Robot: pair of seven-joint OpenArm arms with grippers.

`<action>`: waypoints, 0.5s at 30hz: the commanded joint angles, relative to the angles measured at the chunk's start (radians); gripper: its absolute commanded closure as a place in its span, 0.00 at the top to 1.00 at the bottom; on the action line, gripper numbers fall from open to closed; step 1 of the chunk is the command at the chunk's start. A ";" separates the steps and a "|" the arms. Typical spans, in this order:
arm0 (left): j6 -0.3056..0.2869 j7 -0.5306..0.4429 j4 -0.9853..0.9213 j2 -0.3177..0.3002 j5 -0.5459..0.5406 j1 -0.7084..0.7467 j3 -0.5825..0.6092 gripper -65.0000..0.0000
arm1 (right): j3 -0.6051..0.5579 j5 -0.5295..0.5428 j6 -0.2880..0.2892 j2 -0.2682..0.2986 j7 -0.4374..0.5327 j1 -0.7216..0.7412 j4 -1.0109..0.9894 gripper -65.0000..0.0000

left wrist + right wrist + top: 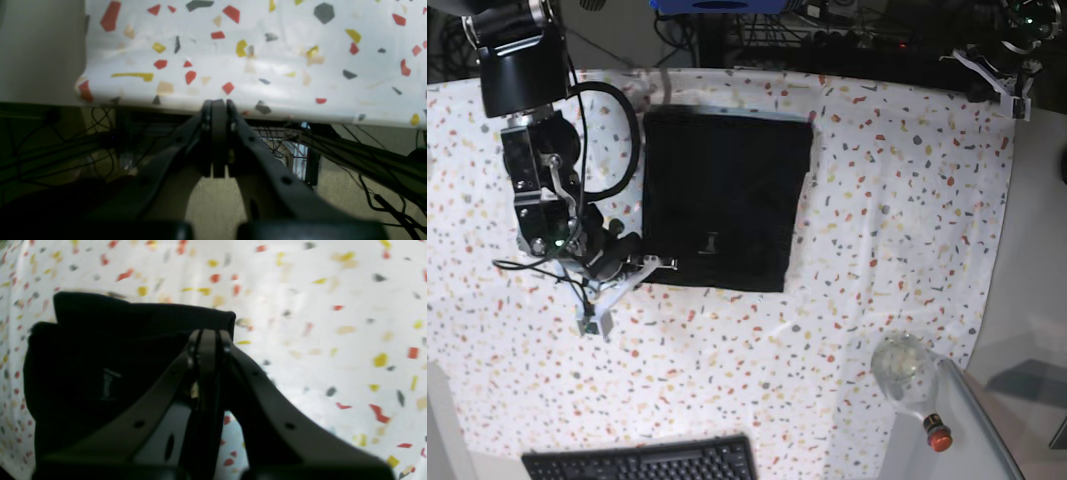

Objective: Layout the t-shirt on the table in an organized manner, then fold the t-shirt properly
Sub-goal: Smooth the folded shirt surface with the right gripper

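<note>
The black t-shirt [722, 195] lies folded into a flat rectangle on the speckled table [887, 220], with its small label mark [711, 243] facing up. In the right wrist view the t-shirt [100, 366] fills the left half, on the table [333, 340]. My right gripper [208, 335] is shut on the shirt's edge. In the base view it [645, 264] sits at the shirt's near left corner. My left gripper [218, 103] is shut and empty at the table's edge [283, 66]. In the base view it [1005, 88] is at the far right corner, well away from the shirt.
A black keyboard [642, 462] lies at the near edge. A clear round bottle [907, 368] with a red cap [938, 437] lies at the near right, by the plain grey side surface [1037, 260]. Cables [367, 156] hang below the table edge.
</note>
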 commanded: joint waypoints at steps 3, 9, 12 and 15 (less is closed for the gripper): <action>0.001 -0.018 0.013 -0.015 -0.010 -0.001 -0.007 0.00 | 0.001 0.008 0.004 -0.005 0.015 0.020 -0.030 0.00; -0.001 -0.016 0.007 -0.015 -0.010 -0.021 -0.007 0.00 | 0.007 0.008 -0.002 -0.006 0.008 0.020 -0.049 0.00; -0.001 -0.016 0.013 -0.012 -0.010 -0.021 -0.006 0.00 | 0.007 0.008 -0.002 -0.006 0.008 0.006 0.010 0.15; -0.002 -0.023 0.017 -0.007 -0.018 -0.021 -0.006 0.00 | -0.001 0.004 -0.002 -0.006 0.008 -0.040 0.151 0.42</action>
